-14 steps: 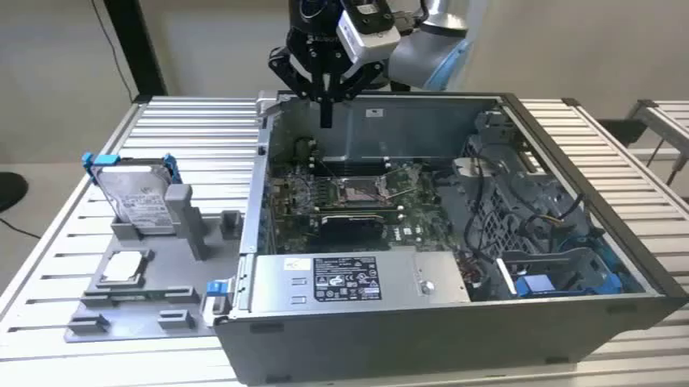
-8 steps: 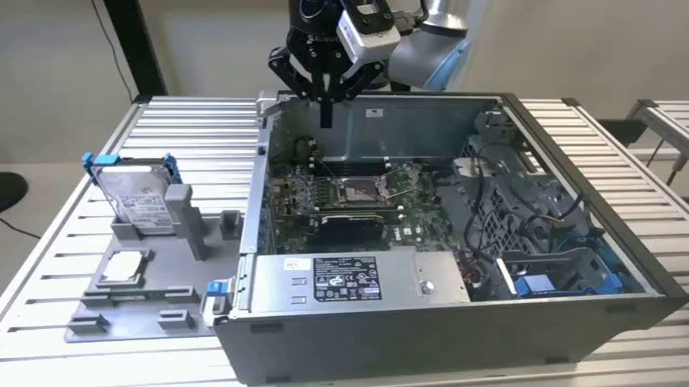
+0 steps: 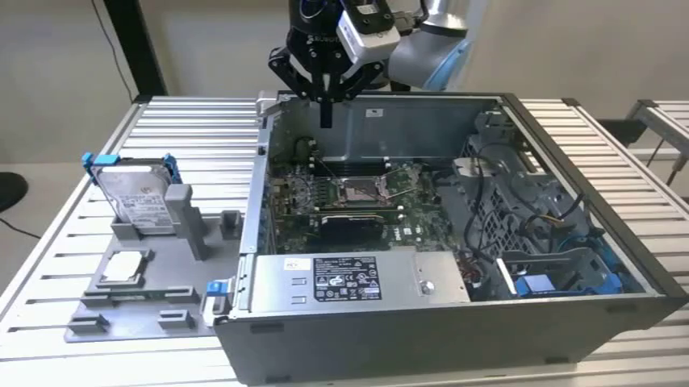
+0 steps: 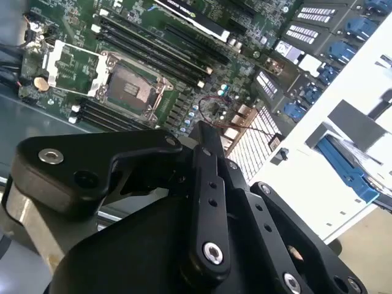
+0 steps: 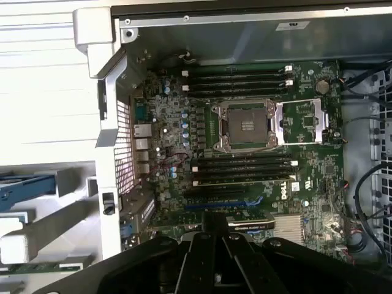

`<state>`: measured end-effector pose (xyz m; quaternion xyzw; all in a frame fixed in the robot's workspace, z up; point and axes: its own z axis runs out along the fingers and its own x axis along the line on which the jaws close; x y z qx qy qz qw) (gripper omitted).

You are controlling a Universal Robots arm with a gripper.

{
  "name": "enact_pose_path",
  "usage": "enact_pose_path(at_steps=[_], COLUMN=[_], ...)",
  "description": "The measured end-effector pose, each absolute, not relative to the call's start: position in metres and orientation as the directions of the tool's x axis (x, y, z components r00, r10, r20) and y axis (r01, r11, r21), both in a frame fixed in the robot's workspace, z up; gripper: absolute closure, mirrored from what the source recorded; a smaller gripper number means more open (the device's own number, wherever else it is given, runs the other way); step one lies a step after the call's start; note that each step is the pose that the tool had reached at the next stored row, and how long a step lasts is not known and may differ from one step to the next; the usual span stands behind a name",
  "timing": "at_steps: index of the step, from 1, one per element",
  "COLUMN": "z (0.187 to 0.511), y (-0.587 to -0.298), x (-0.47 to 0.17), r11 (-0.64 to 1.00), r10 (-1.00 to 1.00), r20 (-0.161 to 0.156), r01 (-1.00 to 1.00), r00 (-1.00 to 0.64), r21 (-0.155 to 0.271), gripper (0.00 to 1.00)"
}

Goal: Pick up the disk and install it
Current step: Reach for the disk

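Observation:
The disk is a silver-grey drive with a white label and a blue carrier frame. It stands upright in a grey holder on the fixture at the exterior view's left, outside the computer case. My gripper hangs well away from it, above the back wall of the open case, pointing down. Its black fingers are pressed together with nothing between them. In both wrist views the shut gripper hovers over the green motherboard.
The motherboard's bare CPU socket lies below the gripper. A long grey power-supply box fills the case front. A drive cage with blue clips sits at the case's right. A small square chip rests on the grey fixture.

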<state>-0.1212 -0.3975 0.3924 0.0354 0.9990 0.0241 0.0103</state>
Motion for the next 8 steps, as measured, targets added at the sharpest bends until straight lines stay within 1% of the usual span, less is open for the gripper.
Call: enact_pose_path(at_steps=[8], z=[0.392], y=[-0.380], x=[-0.123], r11=[0.996], r10=[0.071], r20=[-0.019], r01=[0.070], r00=[-0.997], r21=[0.049], gripper=[1.00])
